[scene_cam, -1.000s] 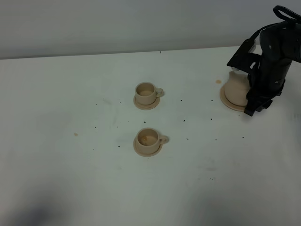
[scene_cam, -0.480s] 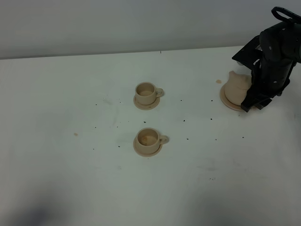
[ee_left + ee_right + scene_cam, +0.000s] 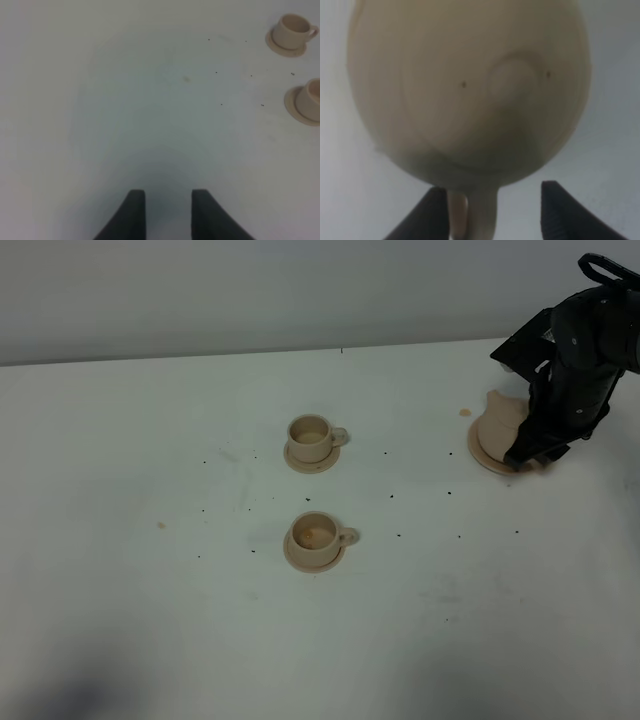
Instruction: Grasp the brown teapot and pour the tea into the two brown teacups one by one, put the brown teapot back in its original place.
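Two cups mid-counter (image 3: 150,590): far teacup (image 3: 312,436), near teacup (image 3: 316,533). Teapot (image 3: 502,418) far right on wide saucer (image 3: 480,455); right fingers (image 3: 565,215) wide, straddling its handle (image 3: 480,212). Left fingers (image 3: 131,217) narrowly apart, empty.

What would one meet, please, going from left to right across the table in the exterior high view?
Tan speck → far teacup and near teacup, level with each other in this order → brown teapot.
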